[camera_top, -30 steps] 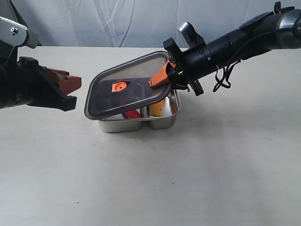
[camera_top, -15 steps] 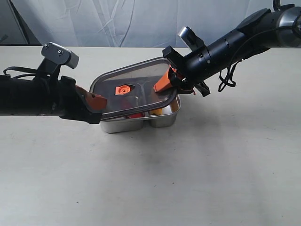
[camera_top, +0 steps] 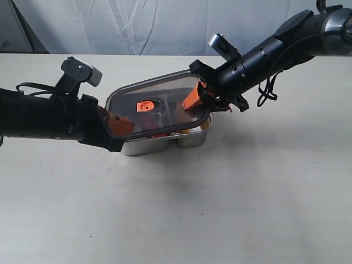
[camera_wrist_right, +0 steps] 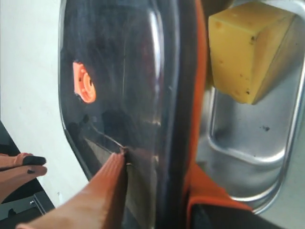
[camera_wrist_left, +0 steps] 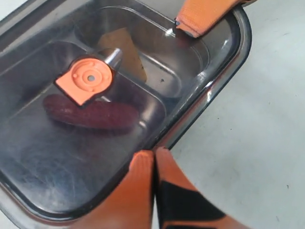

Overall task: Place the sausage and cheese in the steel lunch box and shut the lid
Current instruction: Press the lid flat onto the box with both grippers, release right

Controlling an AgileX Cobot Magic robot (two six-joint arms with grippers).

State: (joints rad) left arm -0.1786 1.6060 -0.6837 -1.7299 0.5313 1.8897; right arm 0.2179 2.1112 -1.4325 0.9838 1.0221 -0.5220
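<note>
So, exterior cam first: the lid (camera_top: 157,104) lies tilted over the steel lunch box (camera_top: 165,145) on the tabletop (camera_top: 231,198), not seated. The right gripper (camera_top: 197,100) is clamped on one end of the lid, and the left gripper (camera_top: 122,125) has its tips at the opposite end.

Left wrist cam: the left gripper (camera_wrist_left: 154,155) has its fingers pressed together, tips right at the lid's rim. Can't tell if they actually touch it. Just past the tips, through the smoky lid, the sausage (camera_wrist_left: 90,113) lies in the nearer compartment and the cheese (camera_wrist_left: 125,52) in the one beyond the divider.

Right wrist cam: one finger (camera_wrist_right: 95,195) of the right gripper lies on top of the lid and the other sits under it, pinching the edge. Just beside that gripper the cheese shows uncovered in its compartment.
</note>
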